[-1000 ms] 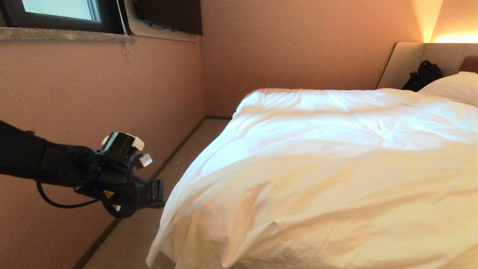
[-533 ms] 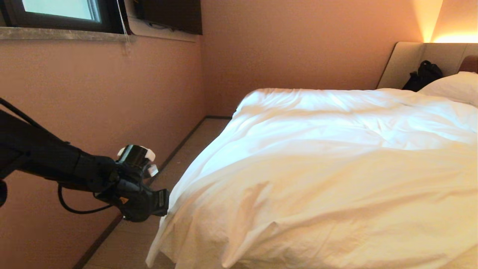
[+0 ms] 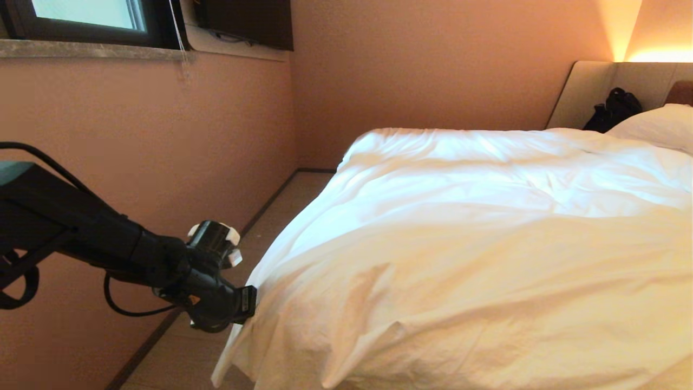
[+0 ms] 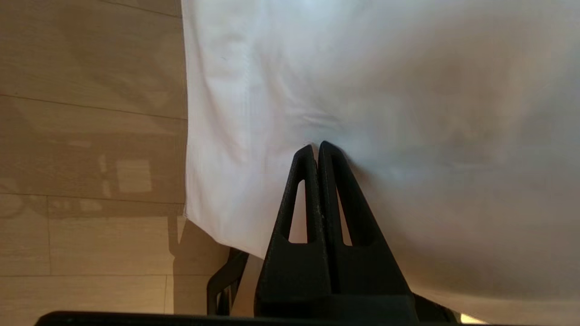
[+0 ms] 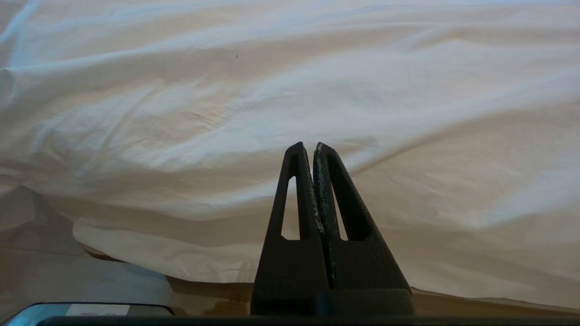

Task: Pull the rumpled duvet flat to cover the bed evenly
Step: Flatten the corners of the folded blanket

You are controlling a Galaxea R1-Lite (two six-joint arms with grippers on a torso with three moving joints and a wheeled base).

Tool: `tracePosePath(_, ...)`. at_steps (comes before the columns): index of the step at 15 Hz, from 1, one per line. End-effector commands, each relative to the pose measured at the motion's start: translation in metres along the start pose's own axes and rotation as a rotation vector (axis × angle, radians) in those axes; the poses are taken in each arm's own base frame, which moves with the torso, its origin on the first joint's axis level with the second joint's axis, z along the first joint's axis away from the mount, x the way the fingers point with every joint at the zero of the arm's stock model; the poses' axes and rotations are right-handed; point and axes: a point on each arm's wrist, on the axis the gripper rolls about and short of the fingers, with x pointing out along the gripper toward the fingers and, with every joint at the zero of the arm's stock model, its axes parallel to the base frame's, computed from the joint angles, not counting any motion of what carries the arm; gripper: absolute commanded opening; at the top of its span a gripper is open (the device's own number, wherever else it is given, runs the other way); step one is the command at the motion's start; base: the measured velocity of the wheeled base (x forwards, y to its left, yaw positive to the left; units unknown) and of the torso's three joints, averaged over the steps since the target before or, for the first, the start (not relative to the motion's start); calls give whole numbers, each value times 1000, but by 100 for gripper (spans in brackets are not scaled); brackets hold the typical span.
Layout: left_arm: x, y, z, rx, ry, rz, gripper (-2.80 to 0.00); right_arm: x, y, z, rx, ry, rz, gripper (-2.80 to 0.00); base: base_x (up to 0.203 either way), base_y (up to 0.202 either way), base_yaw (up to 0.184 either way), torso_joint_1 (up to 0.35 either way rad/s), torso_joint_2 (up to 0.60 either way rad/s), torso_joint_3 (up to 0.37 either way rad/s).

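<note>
Two black grippers show on my feeds, both with jaws pressed fully together and nothing between them. My left gripper (image 3: 250, 304) sits at about eight o'clock in the head view, its tips right against the hanging side of the big puffy white cotton duvet (image 3: 476, 260); from the left wrist camera the closed tips (image 4: 316, 147) meet the smooth cloth (image 4: 362, 90) without any fold caught between them. My right gripper (image 5: 309, 147) hovers in front of the creased duvet's hanging side, clear of it as far as I can tell.

That duvet lies over the wide low bed, filling the head view from centre out to three and five o'clock, soft ridges and wrinkles running across it, its near corner drooping towards the pale wood-plank floor (image 3: 189, 352). At two o'clock I see a white pillow (image 3: 658, 125), a beige padded headboard (image 3: 587, 89) and a black bag (image 3: 614, 111) slumped against it. Matt pinkish wall (image 3: 135, 141) at nine o'clock.
</note>
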Motion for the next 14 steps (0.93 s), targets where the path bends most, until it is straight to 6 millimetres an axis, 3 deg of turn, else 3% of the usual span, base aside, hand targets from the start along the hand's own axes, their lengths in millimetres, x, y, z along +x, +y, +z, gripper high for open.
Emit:
tracePosePath(1, 0, 0, -3, 1, 8, 0, -280, 0, 0, 0, -1, 1, 2, -280, 0, 0, 0, 0, 0, 0)
tracePosePath(6, -16, -2, -10, 13, -4, -5, -280, 0, 0, 0, 0, 1, 1, -280, 0, 0, 0, 0, 0, 0)
tracePosePath(11, -79, -7, -24, 30, -154, -53, -280, 0, 0, 0, -1, 3, 1, -280, 0, 0, 0, 0, 0, 0)
tracePosePath(14, -112, 2, -43, 11, -234, -64, -280, 0, 0, 0, 0, 1, 1, -280, 0, 0, 0, 0, 0, 0)
